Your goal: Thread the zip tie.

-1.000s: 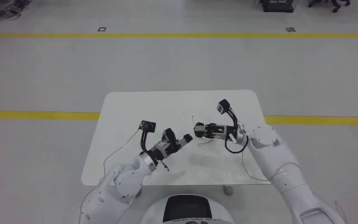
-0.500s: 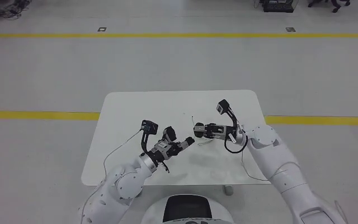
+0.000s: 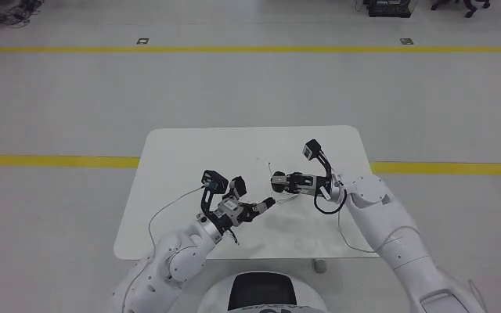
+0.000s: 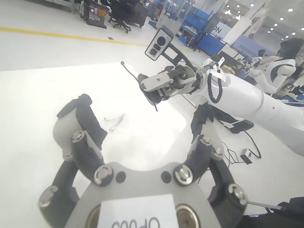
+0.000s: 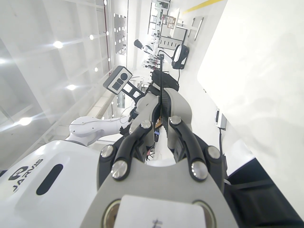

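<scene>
**A:** The zip tie [image 5: 160,81] is held up off the desk [image 4: 35,96], over its middle. It is about level, with the head end pointed to the far side and the tail to the near side.

**B:** And it is gripped partway along the strap by the right hand [image 5: 162,100]. The fingers are clenched flat on it, and strap is seen sticking out on both sides of the pinch.

**A:** Now the left hand [image 4: 142,105]. It is placed near the zip tie's tail end, facing it and clearly apart from it, with no contact made.

**B:** Its fingers are spread wide, so it is released, and bare desk is seen between them.

**A:** One more item is noted. A thin loose strand [image 4: 116,121] is laid flat on the desk, lower than the zip tie's tail and a little to the right hand's side of it.

**B:** Agreed, and it is touched by neither hand. What the strand is cannot be told.
</scene>
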